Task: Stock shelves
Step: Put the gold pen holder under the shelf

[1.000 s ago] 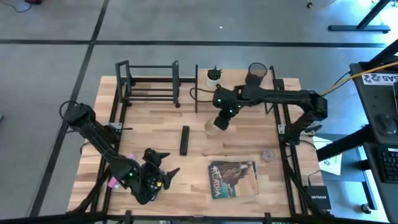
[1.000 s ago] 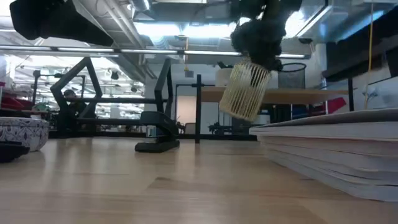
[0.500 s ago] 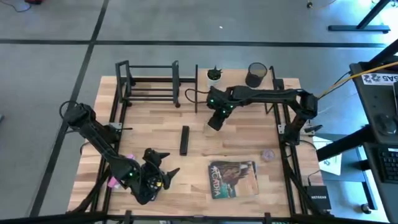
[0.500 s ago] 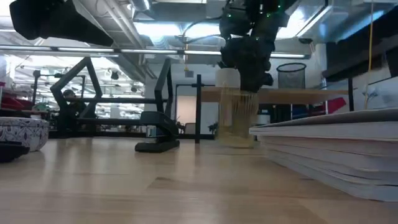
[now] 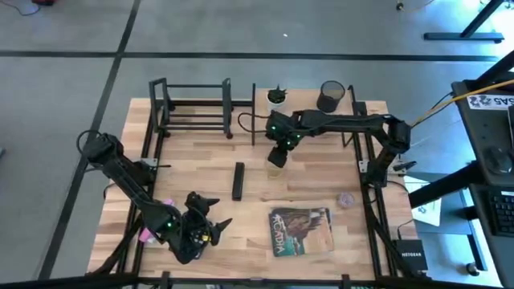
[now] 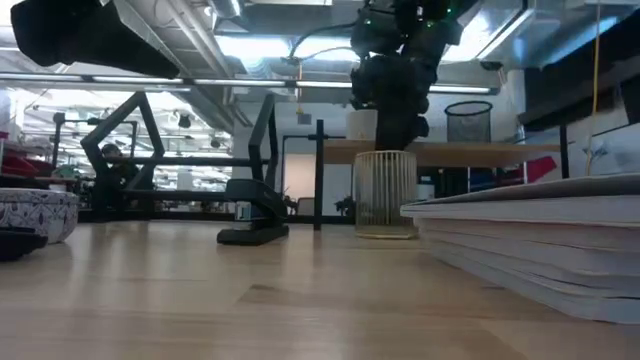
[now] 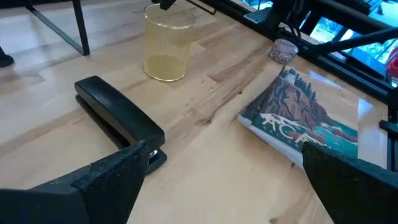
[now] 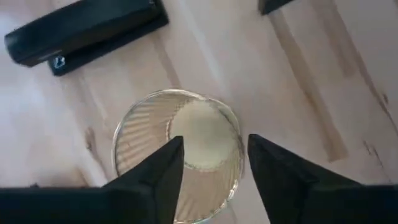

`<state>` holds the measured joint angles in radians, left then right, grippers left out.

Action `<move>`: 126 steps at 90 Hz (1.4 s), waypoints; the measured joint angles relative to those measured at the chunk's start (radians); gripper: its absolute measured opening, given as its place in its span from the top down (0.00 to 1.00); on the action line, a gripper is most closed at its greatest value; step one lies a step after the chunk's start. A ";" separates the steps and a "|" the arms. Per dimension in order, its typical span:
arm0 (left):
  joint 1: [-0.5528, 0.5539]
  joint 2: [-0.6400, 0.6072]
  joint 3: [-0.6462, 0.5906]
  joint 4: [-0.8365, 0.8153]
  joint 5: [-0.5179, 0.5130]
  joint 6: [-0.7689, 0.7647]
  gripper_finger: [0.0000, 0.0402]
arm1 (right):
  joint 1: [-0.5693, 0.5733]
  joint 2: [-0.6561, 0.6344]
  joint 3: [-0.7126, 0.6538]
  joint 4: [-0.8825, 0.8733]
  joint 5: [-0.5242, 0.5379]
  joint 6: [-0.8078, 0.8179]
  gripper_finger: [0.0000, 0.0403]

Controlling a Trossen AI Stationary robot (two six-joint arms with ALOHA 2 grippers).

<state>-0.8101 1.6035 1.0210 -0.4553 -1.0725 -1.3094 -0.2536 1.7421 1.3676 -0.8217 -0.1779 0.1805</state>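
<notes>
Right gripper point(image 8: 211, 171): fingers spread, straddling the rim of the ribbed clear-yellow plastic cup point(image 8: 177, 152), which stands upright on the table.
Left gripper point(image 7: 224, 171): idle, fingers parted, empty.
Shelves: light-wood two-level shelf point(image 5: 353, 108) just beyond the fingers; black bar rack point(image 5: 193, 104) farther.
Risk: a finger dragging the rim could tip the cup.

Ribbed clear cup on a pale wood worktop.

The cup point(image 7: 166, 42) looks like clear, yellow-tinted plastic or glass with fine upright ribs. The worktop point(image 7: 211, 168) is light wood strips with a smooth satin finish. The stapler point(image 7: 118, 121) is matt black, the book point(image 7: 305, 121) has a glossy printed paper cover, and the right tool point(image 8: 211, 168) has matt black fingers.
</notes>
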 joint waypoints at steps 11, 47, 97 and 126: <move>0.000 0.000 0.000 0.004 0.000 -0.005 0.00 | 0.032 -0.046 0.027 -0.023 0.010 -0.061 0.58; -0.002 0.000 0.000 0.008 0.016 -0.029 0.00 | 0.377 -0.267 -0.074 -0.125 0.107 -0.171 0.58; 0.000 0.000 0.000 0.024 0.016 0.003 0.00 | 0.452 -0.221 -0.665 0.696 0.313 0.046 0.72; 0.000 0.000 0.000 0.025 0.015 0.002 0.00 | 0.301 -0.105 -0.669 0.873 0.366 -0.010 0.75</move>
<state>-0.8101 1.6039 1.0214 -0.4307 -1.0579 -1.3079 0.0476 1.6371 0.6987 0.0509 0.1880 0.1705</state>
